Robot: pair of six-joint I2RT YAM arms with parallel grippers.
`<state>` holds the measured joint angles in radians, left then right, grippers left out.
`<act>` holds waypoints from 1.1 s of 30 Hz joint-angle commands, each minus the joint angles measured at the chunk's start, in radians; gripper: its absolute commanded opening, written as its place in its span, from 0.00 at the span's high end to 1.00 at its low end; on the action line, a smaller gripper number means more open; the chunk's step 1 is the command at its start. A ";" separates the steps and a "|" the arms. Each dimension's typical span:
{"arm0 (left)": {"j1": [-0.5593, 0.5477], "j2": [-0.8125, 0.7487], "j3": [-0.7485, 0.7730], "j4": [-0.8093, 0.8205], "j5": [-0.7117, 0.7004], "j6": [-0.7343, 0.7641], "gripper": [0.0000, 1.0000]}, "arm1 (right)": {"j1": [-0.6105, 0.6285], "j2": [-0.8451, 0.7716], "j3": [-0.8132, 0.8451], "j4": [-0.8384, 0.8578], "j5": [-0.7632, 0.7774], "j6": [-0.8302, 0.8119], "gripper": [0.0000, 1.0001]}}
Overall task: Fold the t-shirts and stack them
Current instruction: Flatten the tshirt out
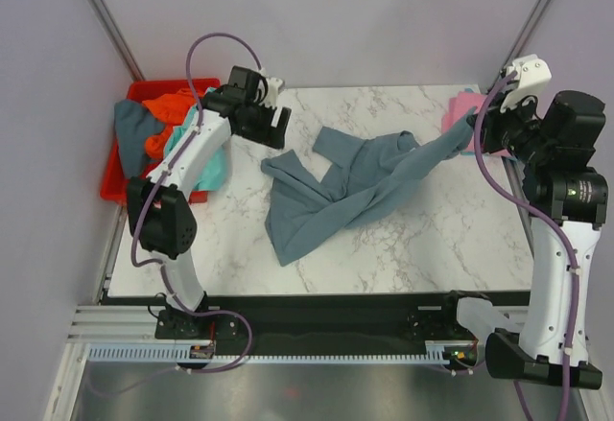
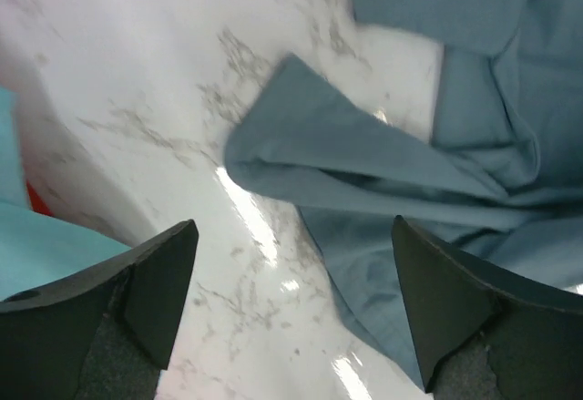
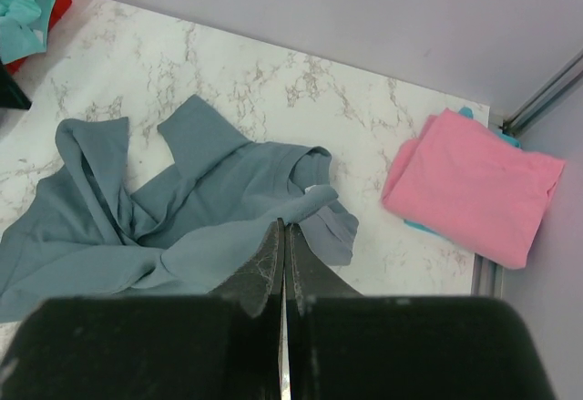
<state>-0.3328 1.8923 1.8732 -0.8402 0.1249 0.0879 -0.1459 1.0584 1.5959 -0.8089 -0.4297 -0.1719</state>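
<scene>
A large slate blue-grey t-shirt (image 1: 345, 191) lies crumpled across the middle of the marble table (image 1: 432, 239). My right gripper (image 1: 472, 135) is shut on one edge of it and holds that edge up at the far right; in the right wrist view the blue-grey t-shirt (image 3: 182, 200) is pinched at the closed fingertips (image 3: 284, 224). My left gripper (image 1: 273, 126) is open above the table beside the shirt's left part, holding nothing. In the left wrist view a folded flap of the shirt (image 2: 383, 172) lies just ahead of the open gripper (image 2: 293, 225). A folded pink t-shirt (image 3: 474, 181) lies at the far right corner.
A red bin (image 1: 120, 176) at the table's far left corner holds orange (image 1: 171, 106), teal (image 1: 206, 157) and dark shirts. A turquoise edge (image 3: 419, 227) shows under the pink shirt. Grey walls and metal posts close the table in on three sides.
</scene>
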 commanded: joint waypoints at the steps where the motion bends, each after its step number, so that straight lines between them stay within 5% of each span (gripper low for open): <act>1: -0.006 -0.197 -0.167 -0.014 0.091 -0.068 0.12 | -0.001 -0.001 -0.031 0.010 -0.009 0.006 1.00; 6: -0.017 -0.274 -0.360 -0.094 0.258 0.062 0.33 | -0.001 0.015 -0.085 0.060 -0.015 0.060 1.00; 12: -0.133 -0.375 -0.518 -0.138 0.269 0.239 0.33 | 0.000 0.098 -0.062 0.100 -0.026 0.089 1.00; 18: -0.279 -0.470 -0.683 -0.138 0.269 0.239 0.33 | -0.001 0.176 0.001 0.131 -0.040 0.098 1.00; 19: -0.293 -0.476 -0.695 -0.131 0.133 0.421 0.39 | 0.000 0.187 0.009 0.134 -0.040 0.100 1.00; 33: -0.462 -0.366 -0.845 -0.062 0.144 0.343 0.38 | 0.000 0.264 0.073 0.154 -0.061 0.109 1.00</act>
<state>-0.7605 1.4986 1.0508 -0.9478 0.2775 0.4232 -0.1463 1.3216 1.6253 -0.7078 -0.4698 -0.0738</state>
